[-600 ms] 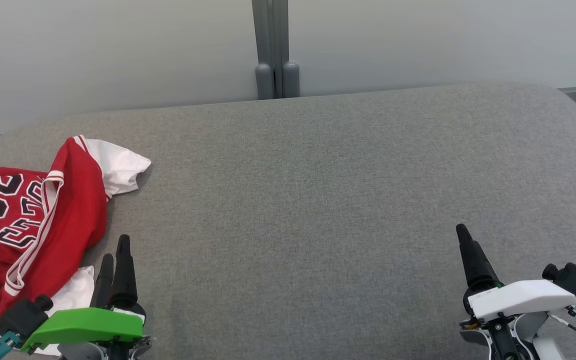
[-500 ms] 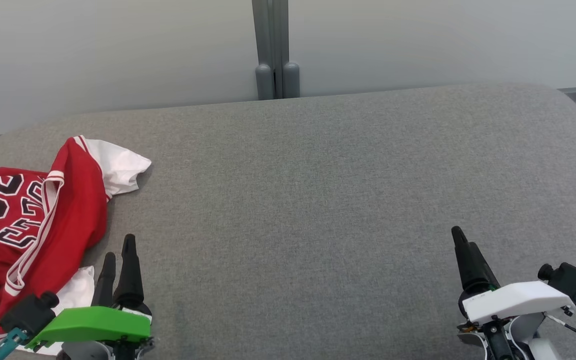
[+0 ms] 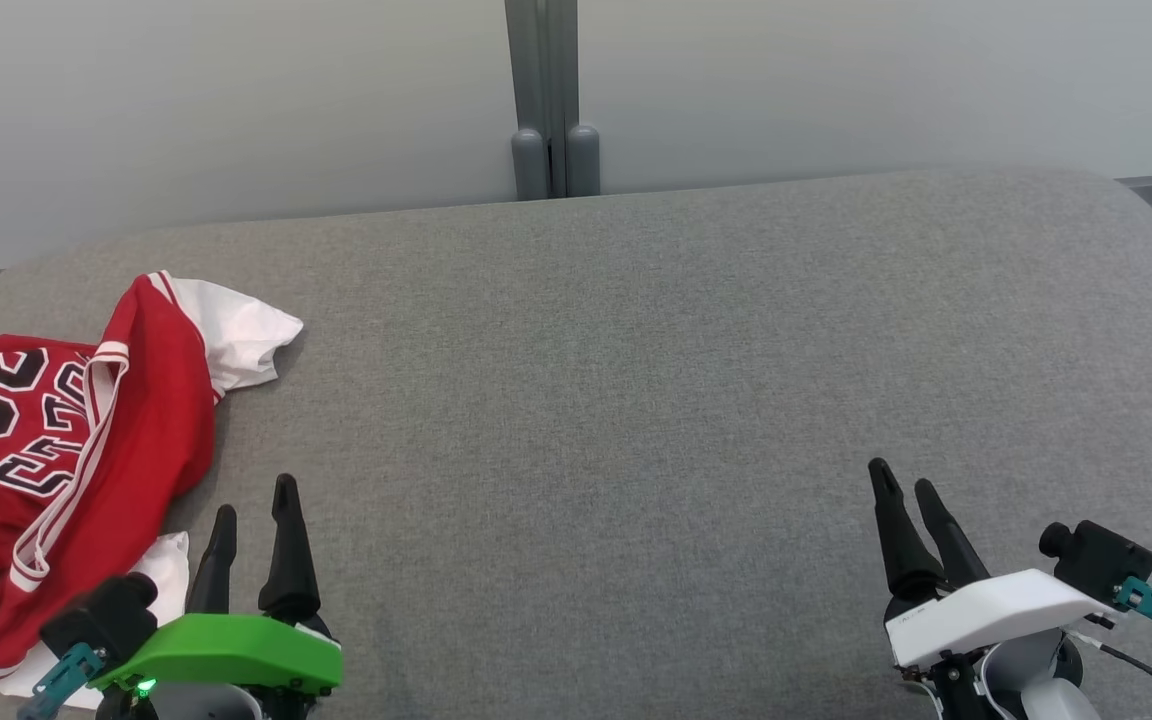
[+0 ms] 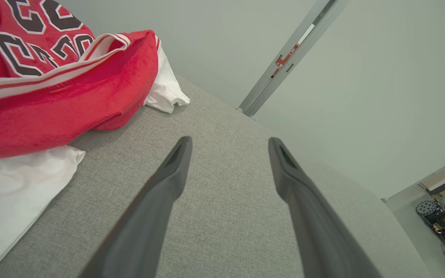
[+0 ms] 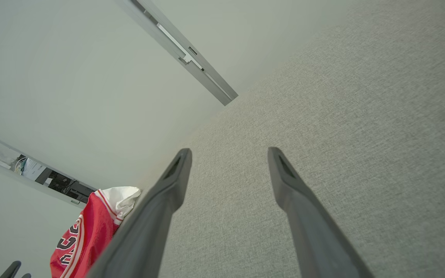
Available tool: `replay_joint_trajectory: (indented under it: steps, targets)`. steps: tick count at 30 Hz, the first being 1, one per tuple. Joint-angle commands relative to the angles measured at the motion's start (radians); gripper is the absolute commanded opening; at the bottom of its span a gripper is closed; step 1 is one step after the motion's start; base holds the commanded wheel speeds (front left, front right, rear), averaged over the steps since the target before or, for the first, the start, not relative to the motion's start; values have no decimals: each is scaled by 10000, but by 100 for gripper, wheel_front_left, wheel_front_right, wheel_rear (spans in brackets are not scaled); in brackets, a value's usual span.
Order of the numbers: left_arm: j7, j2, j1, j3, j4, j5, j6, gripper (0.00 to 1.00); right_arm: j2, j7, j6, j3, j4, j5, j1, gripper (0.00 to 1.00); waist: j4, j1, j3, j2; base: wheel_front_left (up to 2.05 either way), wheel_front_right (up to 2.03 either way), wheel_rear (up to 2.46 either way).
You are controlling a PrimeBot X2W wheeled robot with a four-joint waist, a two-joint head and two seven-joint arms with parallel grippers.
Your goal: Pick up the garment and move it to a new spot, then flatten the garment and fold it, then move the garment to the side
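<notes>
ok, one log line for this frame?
stage: pre-grasp | garment: crumpled, left end of grey surface, untouched | left pincer: open, beside garment | right pincer: open, far from garment

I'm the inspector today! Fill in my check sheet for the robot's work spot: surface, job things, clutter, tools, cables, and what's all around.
Surface: grey fabric cushion, smooth.
Job's things: red jersey, crumpled at the left edge, with white sleeves and black numbers showing.
Clutter: nothing seen.
Tools: left tool open, over the fabric beside the jersey and not gripping it; right tool open at the far right, holding nothing.
Cables: black cable trailing from the right wrist.
Surroundings: pale wall panels behind, joined by a grey post.
</notes>
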Motion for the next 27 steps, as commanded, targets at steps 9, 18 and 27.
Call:
replay_joint_trajectory:
  steps: [9,18,27]
  targets:
    - [-341,396,-22,-696,-334,1323,344,100,-59,-345,4,246,-147,-1215,-94,100,8,0,24,0,0,0,0]
    - [-575,576,85,-1126,-445,2260,528,100,-67,-589,4,468,-232,-2208,-7,100,50,0,24,0,0,0,0]
    - [-806,592,218,-1395,-506,3101,400,100,-73,-826,5,603,-320,-3103,68,100,78,0,39,0,0,0,0]
